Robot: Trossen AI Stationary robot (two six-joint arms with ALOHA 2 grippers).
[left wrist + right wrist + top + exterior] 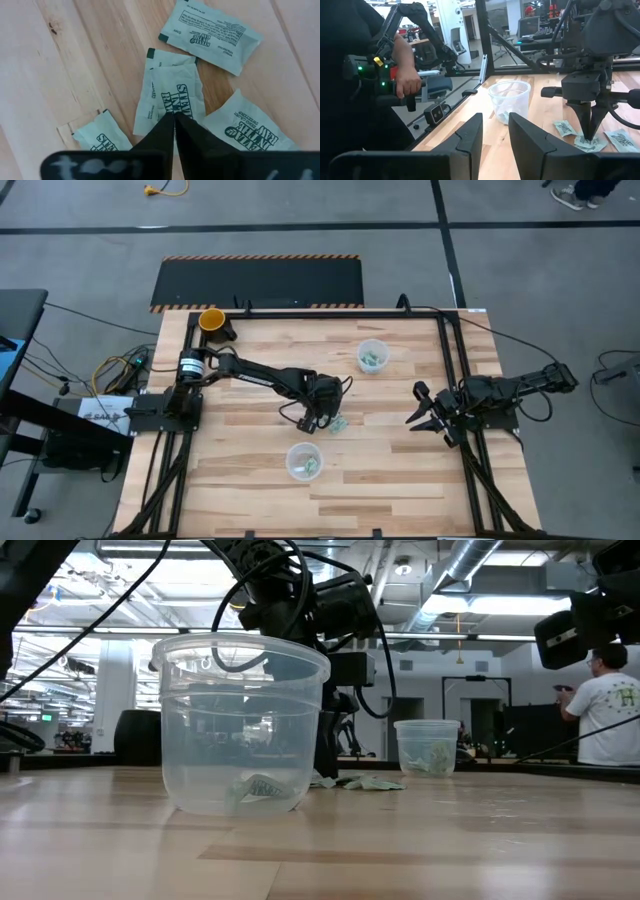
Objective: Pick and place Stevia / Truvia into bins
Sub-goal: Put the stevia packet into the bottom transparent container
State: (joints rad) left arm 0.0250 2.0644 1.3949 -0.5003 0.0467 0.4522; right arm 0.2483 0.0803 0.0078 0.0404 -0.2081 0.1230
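- Nearest the table's front edge: one clear bin (304, 461), with at least one green-and-white packet lying flat on its floor (262, 788).
- Mid-table: the left gripper (323, 416) stands point-down over a loose cluster of Stevia packets (172, 100); its fingers (165, 131) are pressed together at the edge of one packet, and whether paper is truly caught between them cannot be told.
- Around that packet: four or so more lie on the bare wood, two partly overlapping it, one apart (210, 34).
- Step in hand, as judged: the pinch that begins a pick.
- Next move, as judged: the left gripper's fingers open again, then re-close, still down at the same packets.
- Right side: the right gripper (428, 413) waits near the table's edge, fingers parted and empty.
- Farthest: the second clear bin (372, 356), already holding several packets; an orange-yellow cup (212, 320) stands at the far left corner.
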